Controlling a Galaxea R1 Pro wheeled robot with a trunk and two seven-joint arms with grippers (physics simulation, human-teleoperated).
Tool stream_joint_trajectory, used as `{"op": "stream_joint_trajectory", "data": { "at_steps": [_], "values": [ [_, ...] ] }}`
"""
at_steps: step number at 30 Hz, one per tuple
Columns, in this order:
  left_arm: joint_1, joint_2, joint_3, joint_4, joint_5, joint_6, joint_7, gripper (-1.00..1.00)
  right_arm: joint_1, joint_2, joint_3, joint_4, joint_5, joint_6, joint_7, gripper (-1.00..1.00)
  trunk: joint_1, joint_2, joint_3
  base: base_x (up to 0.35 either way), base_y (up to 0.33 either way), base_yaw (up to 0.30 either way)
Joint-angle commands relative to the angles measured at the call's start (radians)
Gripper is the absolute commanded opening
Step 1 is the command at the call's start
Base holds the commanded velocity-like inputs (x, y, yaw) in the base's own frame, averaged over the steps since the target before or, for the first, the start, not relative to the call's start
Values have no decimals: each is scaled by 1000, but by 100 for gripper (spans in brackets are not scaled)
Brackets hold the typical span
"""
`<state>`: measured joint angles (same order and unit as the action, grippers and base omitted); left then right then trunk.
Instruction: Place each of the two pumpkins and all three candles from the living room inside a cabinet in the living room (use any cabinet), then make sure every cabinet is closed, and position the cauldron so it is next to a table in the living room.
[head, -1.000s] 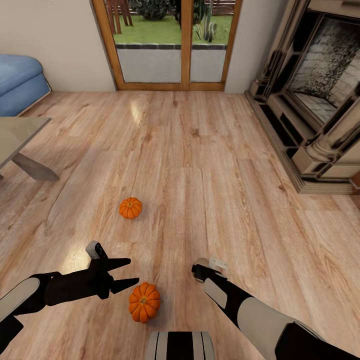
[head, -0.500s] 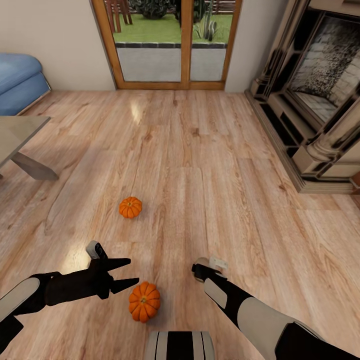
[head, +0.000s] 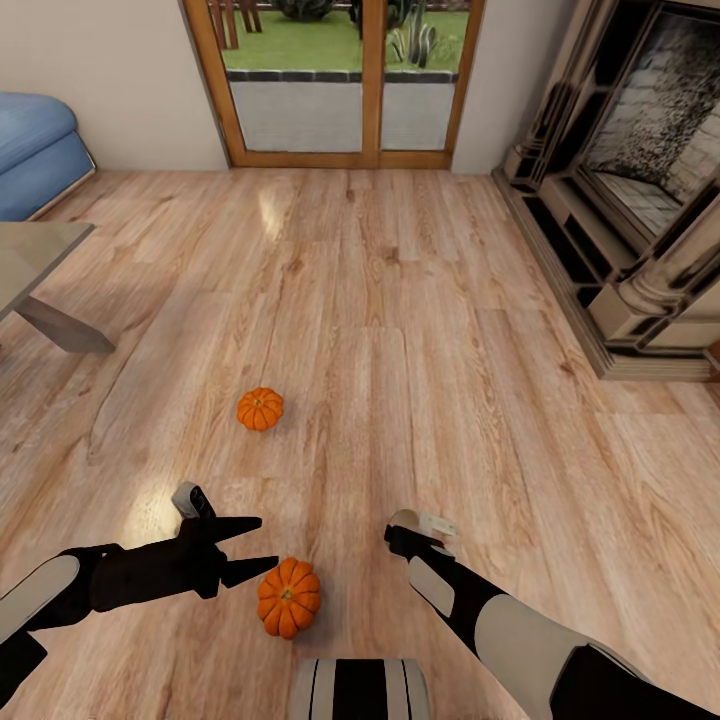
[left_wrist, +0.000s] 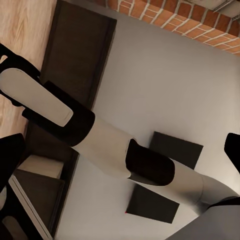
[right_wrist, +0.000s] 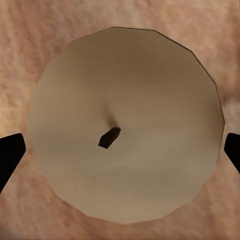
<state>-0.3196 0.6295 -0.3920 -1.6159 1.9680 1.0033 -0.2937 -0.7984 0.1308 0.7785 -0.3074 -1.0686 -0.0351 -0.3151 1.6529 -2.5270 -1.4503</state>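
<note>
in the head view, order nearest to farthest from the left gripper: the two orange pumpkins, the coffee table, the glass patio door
From the left gripper:
1. Ribbed orange pumpkin, just beside its fingertips.
2. Second small orange pumpkin, ahead on the wood floor.
3. Grey glass-topped coffee table, far left.
4. Wood-framed glass patio door, at the far wall.

Black pointed fingers (head: 243, 545), glossy black arms, pale grey forearm shells

Open floor (head: 420, 330) around pumpkins (head: 260, 408)

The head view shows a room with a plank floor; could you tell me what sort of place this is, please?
Most likely a living room: a blue sofa, an ornate fireplace and glazed garden doors.
</note>
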Motion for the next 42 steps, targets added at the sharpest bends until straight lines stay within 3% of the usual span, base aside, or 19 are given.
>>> {"op": "stream_joint_trajectory", "data": {
  "at_steps": [1, 38, 42],
  "values": [
    [-1, 1, -2, 1, -6, 0, -10, 100, -1, 0, 8, -1, -10, -4, -5, 100, 0, 0, -1, 0, 0, 0],
    [-1, 1, -2, 1, -6, 0, -10, 100, -1, 0, 8, -1, -10, -4, -5, 100, 1, -1, -12, 0, 0, 0],
    [-1, 1, -2, 1, -6, 0, -10, 100, -1, 0, 8, -1, -10, -3, -5, 100, 2, -2, -24, 0, 0, 0]
  ]
}}
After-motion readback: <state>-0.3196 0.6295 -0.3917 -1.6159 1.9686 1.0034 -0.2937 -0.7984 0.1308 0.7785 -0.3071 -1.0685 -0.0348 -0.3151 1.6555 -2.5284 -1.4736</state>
